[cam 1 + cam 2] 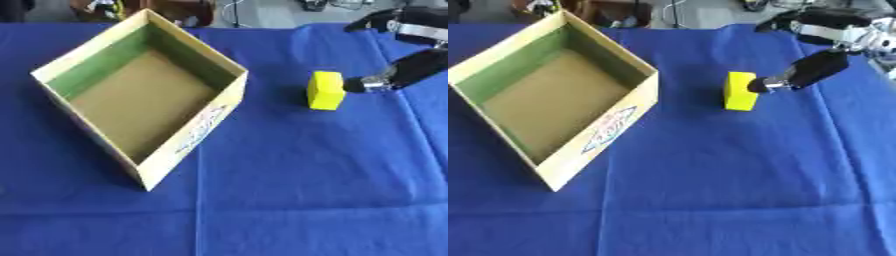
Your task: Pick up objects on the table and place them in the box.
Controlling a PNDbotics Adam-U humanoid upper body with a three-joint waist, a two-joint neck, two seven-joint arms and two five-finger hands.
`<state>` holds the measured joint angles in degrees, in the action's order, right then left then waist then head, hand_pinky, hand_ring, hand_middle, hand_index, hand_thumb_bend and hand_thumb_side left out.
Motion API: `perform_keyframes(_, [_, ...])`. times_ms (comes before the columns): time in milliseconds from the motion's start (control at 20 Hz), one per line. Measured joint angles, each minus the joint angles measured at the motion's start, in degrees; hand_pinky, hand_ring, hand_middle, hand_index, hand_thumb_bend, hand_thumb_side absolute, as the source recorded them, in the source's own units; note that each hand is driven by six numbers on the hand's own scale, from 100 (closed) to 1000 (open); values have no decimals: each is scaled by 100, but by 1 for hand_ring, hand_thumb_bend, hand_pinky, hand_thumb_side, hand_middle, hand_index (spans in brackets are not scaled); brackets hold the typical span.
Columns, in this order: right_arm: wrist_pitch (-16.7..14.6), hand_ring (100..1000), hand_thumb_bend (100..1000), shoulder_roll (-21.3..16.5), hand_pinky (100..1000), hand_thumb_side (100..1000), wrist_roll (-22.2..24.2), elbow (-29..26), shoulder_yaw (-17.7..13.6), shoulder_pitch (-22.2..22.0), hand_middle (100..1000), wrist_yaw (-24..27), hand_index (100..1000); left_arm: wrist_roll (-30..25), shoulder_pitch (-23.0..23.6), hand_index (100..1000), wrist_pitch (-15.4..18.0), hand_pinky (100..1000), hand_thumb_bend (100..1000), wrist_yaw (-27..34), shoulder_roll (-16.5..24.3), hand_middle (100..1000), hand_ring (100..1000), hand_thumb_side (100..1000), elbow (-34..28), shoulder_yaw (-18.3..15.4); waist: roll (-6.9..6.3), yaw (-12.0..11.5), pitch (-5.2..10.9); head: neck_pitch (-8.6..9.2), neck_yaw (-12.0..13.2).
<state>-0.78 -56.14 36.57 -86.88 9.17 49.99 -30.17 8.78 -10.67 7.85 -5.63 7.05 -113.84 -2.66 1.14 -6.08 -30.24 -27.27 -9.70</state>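
A: The yellow block [740,91] stands on the blue-covered counter [306,190], just right of the cardboard box [188,145], apart from it. The right hand [811,69] comes in from the right, one fingertip held above the block and nearer us, not touching it.

B: Are the fingers round it?

A: No. One finger hovers short of the block, another is held high behind; nothing pinches the block yet. I judge the hand needs fingers on both the right face and the far left face, or the block will only slide.

B: Room to move?

A: Open cloth lies all round the block, and the gap to the box is bare. The box sits askew with its near corner toward us; its right wall is the edge to lift over. Its inside is empty. The left hand shows in neither view.
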Motion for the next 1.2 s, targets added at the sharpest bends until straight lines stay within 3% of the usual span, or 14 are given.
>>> perform_keyframes(600, [-72, 974, 586, 150, 909, 644, 214, 140, 46, 92, 903, -130, 1000, -33, -55, 627, 13, 285, 100, -20, -2, 491, 446, 891, 0, 2, 37, -110, -222, 75, -64])
perform_keyframes(1200, [-74, 957, 527, 154, 899, 616, 249, 219, 54, 40, 886, -308, 997, -68, -111, 626, 25, 285, 100, -47, -6, 491, 444, 894, -6, 32, 63, -177, -406, 188, -152])
